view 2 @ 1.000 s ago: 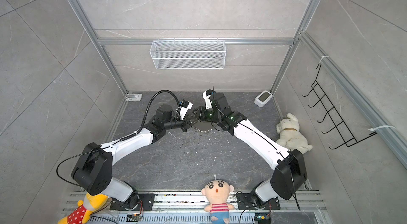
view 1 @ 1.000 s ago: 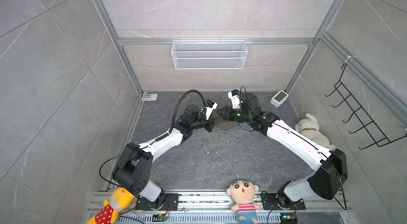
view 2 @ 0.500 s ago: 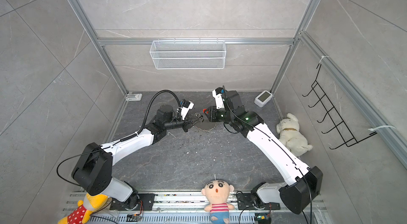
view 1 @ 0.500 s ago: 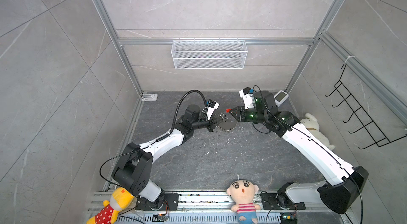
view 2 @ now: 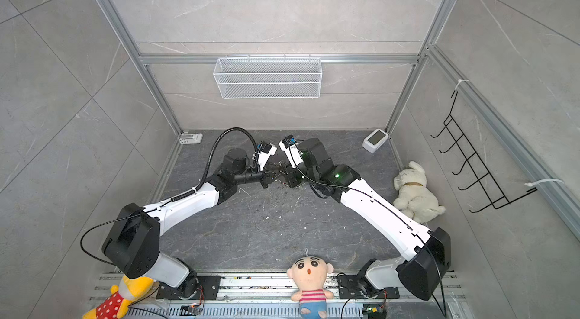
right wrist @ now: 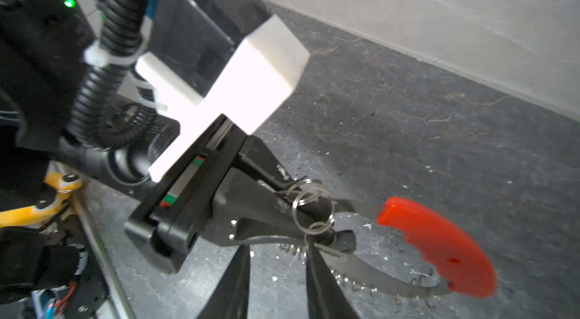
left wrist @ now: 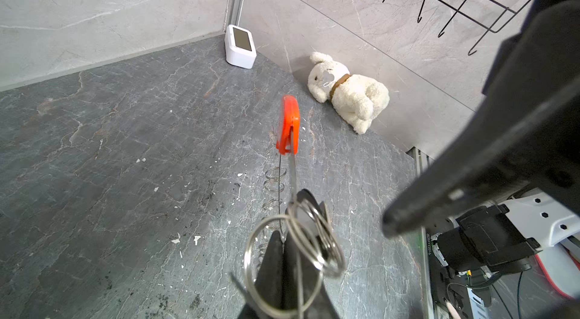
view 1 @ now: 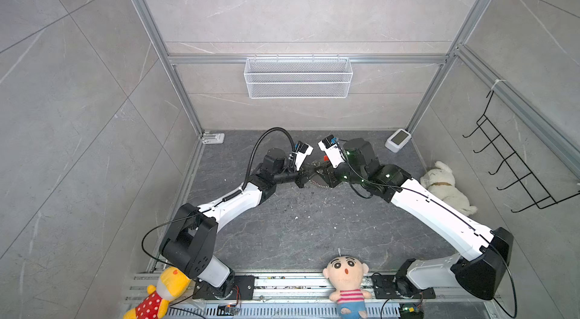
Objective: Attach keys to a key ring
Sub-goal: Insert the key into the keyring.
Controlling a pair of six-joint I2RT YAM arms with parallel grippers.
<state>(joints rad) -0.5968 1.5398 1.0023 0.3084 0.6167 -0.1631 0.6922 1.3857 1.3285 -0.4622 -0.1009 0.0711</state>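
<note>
My left gripper [left wrist: 284,240] is shut on the grey band of the key ring [left wrist: 289,122], holding it edge-on above the floor with the red strip at the far end. Silver rings [left wrist: 314,239] crowd round the tips, and a small dark oblong tag among them looks like the keys [left wrist: 309,203]. In the right wrist view my right gripper [right wrist: 277,250] stands open, with floor showing between its fingers. Its fingertips [right wrist: 314,257] are clear of the key ring's band [right wrist: 376,279]. In both top views the two grippers are close together at the key ring [view 1: 317,183] [view 2: 284,181].
A white plush dog [view 1: 445,185] lies by the right wall under a black hook rack [view 1: 514,170]. A white box-shaped device [view 1: 398,140] sits in the back right corner. A wire basket [view 1: 298,77] hangs on the back wall. A doll [view 1: 345,273] and a yellow plush [view 1: 163,292] lie at the front rail.
My right arm drew away to the right half a second ago and has now swung back in to the key ring. The left arm has kept its grip and place.
</note>
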